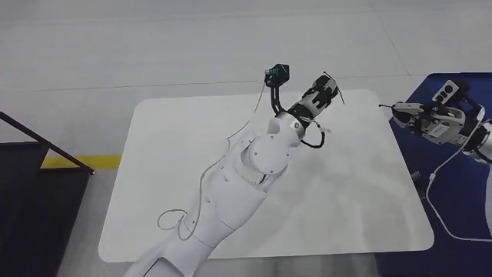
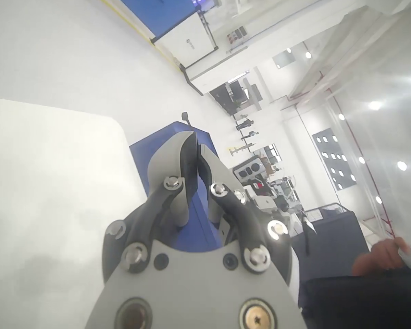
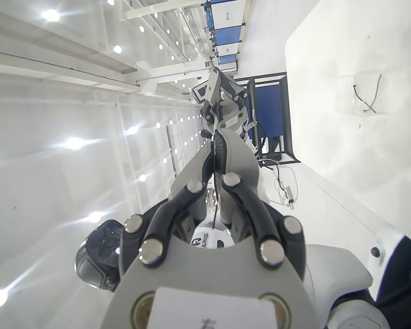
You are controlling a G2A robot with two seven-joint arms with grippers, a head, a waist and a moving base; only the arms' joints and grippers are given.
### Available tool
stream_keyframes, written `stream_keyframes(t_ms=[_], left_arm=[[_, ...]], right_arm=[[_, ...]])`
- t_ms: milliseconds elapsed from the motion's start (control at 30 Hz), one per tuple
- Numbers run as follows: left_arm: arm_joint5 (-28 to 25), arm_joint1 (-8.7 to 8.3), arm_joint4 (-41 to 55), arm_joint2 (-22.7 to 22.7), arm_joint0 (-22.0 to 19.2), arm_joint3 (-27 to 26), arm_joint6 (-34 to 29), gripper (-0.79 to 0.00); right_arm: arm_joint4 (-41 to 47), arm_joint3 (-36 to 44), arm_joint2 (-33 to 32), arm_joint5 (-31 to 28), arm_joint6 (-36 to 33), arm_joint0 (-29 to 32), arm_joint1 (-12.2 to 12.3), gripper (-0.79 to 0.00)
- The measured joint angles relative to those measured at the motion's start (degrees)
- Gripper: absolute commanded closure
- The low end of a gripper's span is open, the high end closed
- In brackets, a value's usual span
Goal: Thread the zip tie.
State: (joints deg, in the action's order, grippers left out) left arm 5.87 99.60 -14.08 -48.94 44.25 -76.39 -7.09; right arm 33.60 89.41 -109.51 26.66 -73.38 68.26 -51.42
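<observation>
Zip tie [image 3: 213, 160], pinched by the right gripper [image 3: 216, 135], runs lengthwise along it, pointing forward.

Left gripper [image 1: 332, 82] above table [image 1: 192, 169] (white)

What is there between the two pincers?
Black zip tie ends: in the top view they stick out into the gap between the left pincer and the right pincer, with only the white table's corner below.
</observation>
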Motion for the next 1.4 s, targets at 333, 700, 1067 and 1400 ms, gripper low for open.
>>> stream_keyframes(t_ms=[333, 700, 1067, 1400], left_arm=[[8.3, 1.08, -8.3, 3.5, 3.5, -4.5, 9.7, 0.000], [4.8, 0.93, -11.4, 4.6, 5.9, -6.5, 10.2, 0.000], [2.1, 1.58, -18.2, 7.2, 8.4, -6.8, 13.9, 0.000], [3.0, 2.23, -20.3, 7.1, 9.1, -6.2, 12.3, 0.000]], right_arm=[[-2.6, 5.3, 0.3, -11.6, 6.8, 6.0, -0.1, 0.000], [-3.1, 7.7, 0.9, -14.5, 10.2, 7.7, -0.2, 0.000], [-3.2, 10.5, 2.5, -17.0, 12.1, 11.1, -0.2, 0.000], [-2.4, 10.6, 2.2, -17.3, 12.9, 11.6, -0.1, 0.000]])
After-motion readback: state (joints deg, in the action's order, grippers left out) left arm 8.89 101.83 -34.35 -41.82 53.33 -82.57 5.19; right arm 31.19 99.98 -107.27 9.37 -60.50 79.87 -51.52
